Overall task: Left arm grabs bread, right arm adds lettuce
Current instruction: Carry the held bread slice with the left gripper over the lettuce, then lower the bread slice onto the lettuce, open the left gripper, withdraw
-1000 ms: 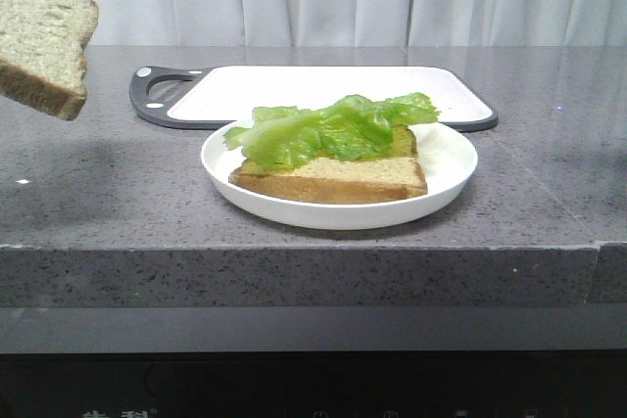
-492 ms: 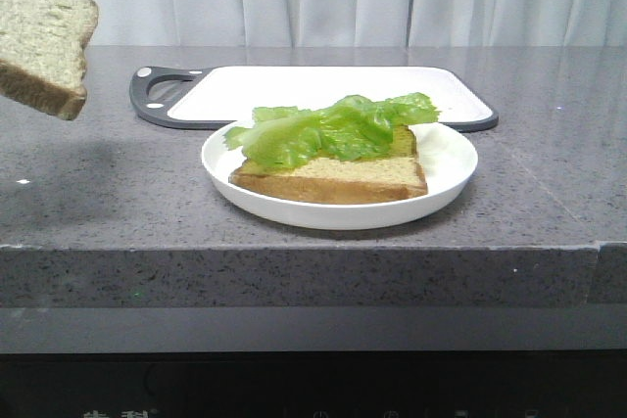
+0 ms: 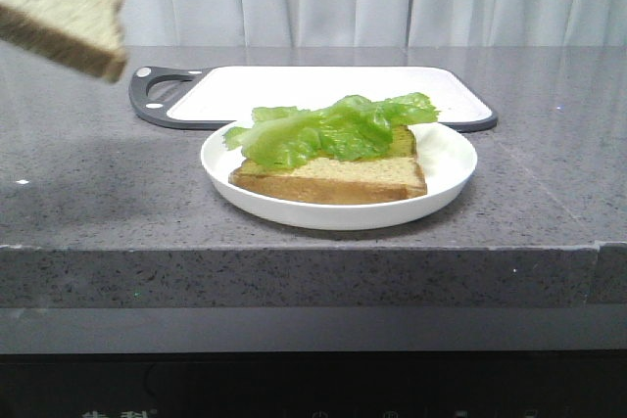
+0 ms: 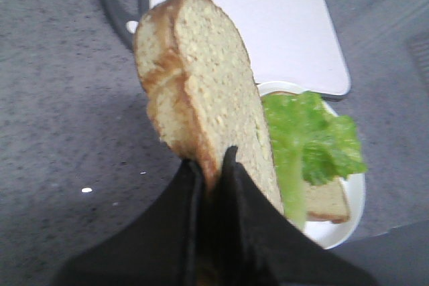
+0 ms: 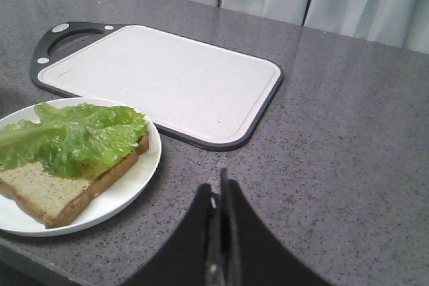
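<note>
Tan bread slice (image 3: 61, 15) now tilted flatter, shifted right vs. 0.5 s ago, pinched in left gripper (image 4: 213, 165). Lettuce (image 3: 328, 129) lying on other slice (image 3: 333, 181) in white plate (image 3: 446, 188). Right gripper (image 5: 216, 195) closed, empty. Prob. heading to plate.

A: The countertop (image 3: 118, 193) looks like speckled grey stone, polished enough to carry a soft sheen.

B: The plate (image 3: 446, 178) is smooth, glossy white. The cutting board (image 5: 167, 78) has a matt white face with a dark rim, seemingly plastic.

A: The bread (image 4: 201, 98) has porous, rough crumb and a browner crust. The lettuce (image 3: 333, 129) is ruffled, slightly shiny. The left gripper (image 4: 213, 165) fingers are matt black.
</note>
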Controlling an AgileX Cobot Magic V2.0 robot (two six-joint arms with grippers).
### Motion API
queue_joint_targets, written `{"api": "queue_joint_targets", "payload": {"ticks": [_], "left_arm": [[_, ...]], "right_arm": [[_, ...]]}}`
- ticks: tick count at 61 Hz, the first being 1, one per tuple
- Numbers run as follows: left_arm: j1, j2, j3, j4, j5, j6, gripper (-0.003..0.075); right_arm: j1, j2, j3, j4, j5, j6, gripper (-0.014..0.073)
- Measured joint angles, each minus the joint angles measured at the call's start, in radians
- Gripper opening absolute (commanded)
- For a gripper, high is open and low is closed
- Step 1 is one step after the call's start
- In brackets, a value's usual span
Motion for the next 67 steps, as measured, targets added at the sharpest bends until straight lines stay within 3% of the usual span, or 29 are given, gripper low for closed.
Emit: {"api": "queue_joint_targets", "payload": {"ticks": [13,27,51,67], "left_arm": [[0.0,0.119,-0.037,-0.357,0.066,0.213,-0.0019],[-0.033,0.358,-0.108,-0.615,0.186,0.346,-0.0019],[-0.196,0.721,-0.276,-0.662,0.202,0.374,-0.0006],[-0.198,0.787,-0.29,-0.642,0.196,0.387,0.0195]], "right_arm": [[0.0,-0.001,0.0,0.0,-0.002,0.0,-0.0067],[0.0,-0.001,0.0,0.0,-0.002,0.0,-0.0067],[0.0,-0.001,0.0,0.0,-0.002,-0.001,-0.0067],[0.0,-0.001,0.0,0.0,-0.002,-0.001,-0.0067]]}}
